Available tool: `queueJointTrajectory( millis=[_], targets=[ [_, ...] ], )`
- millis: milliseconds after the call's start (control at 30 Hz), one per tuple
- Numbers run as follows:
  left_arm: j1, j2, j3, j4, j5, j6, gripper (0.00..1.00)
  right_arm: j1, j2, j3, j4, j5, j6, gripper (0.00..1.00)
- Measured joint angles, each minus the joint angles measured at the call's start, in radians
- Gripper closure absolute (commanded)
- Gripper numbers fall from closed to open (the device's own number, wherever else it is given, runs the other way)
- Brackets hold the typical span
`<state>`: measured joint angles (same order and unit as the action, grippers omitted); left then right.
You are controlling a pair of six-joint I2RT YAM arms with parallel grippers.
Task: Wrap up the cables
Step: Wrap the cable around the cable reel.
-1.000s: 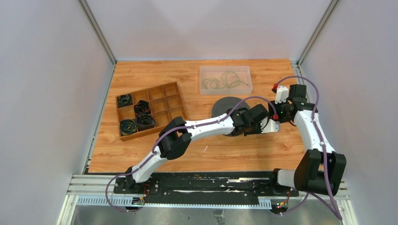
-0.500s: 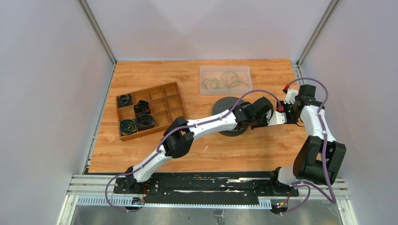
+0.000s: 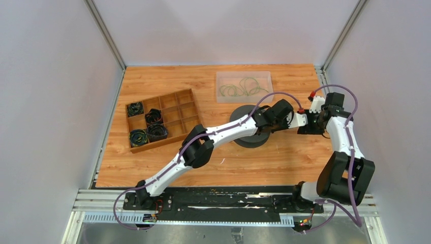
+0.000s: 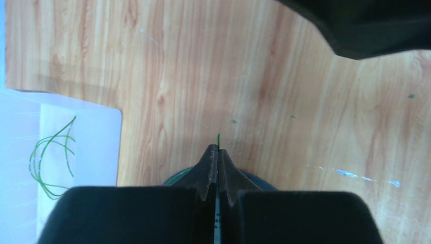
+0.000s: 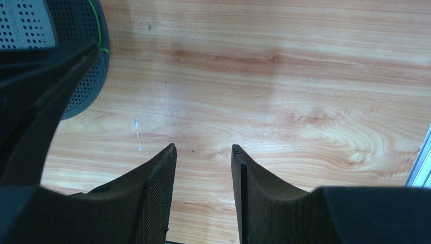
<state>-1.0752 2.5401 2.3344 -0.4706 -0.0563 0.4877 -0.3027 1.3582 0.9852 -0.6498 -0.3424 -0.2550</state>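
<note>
The left jaws pinch the thin green cable (image 4: 218, 136), only a stub poking out; the right jaws are spread, empty, close by. Risk: it slips, or the arms bump.

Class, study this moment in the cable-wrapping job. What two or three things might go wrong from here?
1. The left fingers pinch the thin green cable with only a short tip showing beyond them, so it may slip out.
2. The right fingers stand open over bare table, with no cable between them. Closing here would likely miss.
3. In the top view the left arm and right arm nearly meet and might bump.
</note>
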Motion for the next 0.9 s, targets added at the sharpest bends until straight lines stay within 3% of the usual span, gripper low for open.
queueJointTrajectory(
  millis=[400, 900],
  targets=[
    [0.026, 0.022, 0.043, 0.022, -0.071, -0.047, 1.00, -0.006, -0.008, -0.037, 0.028, -0.020, 0.006, 0.56],
    [0.105, 0.027, 0.073, 0.042, 0.000, -0.165, 1.00, 0.025, -0.019, -0.056, 0.092, -0.182, 0.053, 0.55]
  ],
)
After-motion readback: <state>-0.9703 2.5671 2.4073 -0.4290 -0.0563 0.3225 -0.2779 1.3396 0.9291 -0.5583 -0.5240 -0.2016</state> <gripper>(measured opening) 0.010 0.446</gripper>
